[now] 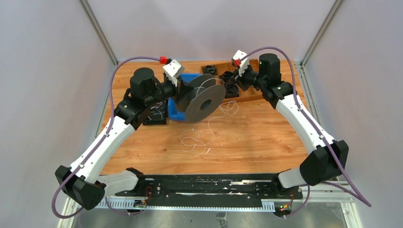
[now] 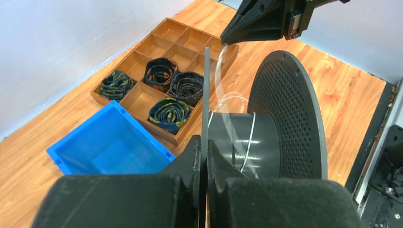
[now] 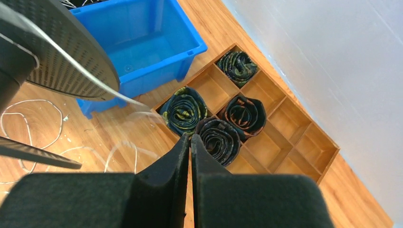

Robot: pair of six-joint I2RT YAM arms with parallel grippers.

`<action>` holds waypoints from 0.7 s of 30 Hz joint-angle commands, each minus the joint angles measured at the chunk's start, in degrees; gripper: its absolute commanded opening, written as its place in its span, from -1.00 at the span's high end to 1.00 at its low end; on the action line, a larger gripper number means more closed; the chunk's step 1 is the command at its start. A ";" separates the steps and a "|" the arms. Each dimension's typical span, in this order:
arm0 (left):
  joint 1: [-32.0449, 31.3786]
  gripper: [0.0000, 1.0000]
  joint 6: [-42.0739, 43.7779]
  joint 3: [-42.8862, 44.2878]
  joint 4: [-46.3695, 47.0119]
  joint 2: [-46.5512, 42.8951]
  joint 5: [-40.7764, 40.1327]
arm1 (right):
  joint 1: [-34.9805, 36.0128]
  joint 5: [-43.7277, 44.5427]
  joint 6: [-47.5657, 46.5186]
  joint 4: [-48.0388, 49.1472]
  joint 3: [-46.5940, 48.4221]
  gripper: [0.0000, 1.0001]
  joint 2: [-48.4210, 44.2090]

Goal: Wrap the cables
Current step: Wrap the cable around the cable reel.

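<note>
My left gripper (image 2: pixel 206 143) is shut on the thin near flange of a dark grey spool (image 1: pixel 204 102), holding it on edge above the table. The perforated far flange (image 2: pixel 290 118) and the hub (image 2: pixel 266 137) show in the left wrist view, with a few turns of whitish cable (image 2: pixel 249 137) round the hub. From the hub a strand (image 2: pixel 219 71) rises to my right gripper (image 2: pixel 225 40), whose jaws are opening to let it go just right of the spool (image 1: pixel 234 80). More cable lies in loose loops (image 1: pixel 195 140) on the wood in front of the spool.
A blue bin (image 2: pixel 109 147) sits behind and under the spool. A wooden divided tray (image 3: pixel 285 137) with several dark rolled coils (image 3: pixel 218 140) lies at the back right. A black tray (image 1: pixel 156 114) is under the left arm. A black rail (image 1: pixel 204 187) runs along the near edge.
</note>
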 commanded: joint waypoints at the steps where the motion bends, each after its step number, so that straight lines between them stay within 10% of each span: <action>1: 1.24 0.99 -3.09 -0.02 5.72 -2.17 2.39 | -2.04 -5.06 4.41 1.55 -2.40 0.88 -1.73; 10: 3.05 0.99 -7.71 1.23 7.26 -1.57 3.75 | -2.24 -9.30 8.21 1.37 -7.24 0.80 -1.90; 21: 6.79 0.99 -17.72 0.42 11.09 -0.83 4.29 | -3.77 -21.57 29.22 23.03 -21.84 0.04 0.24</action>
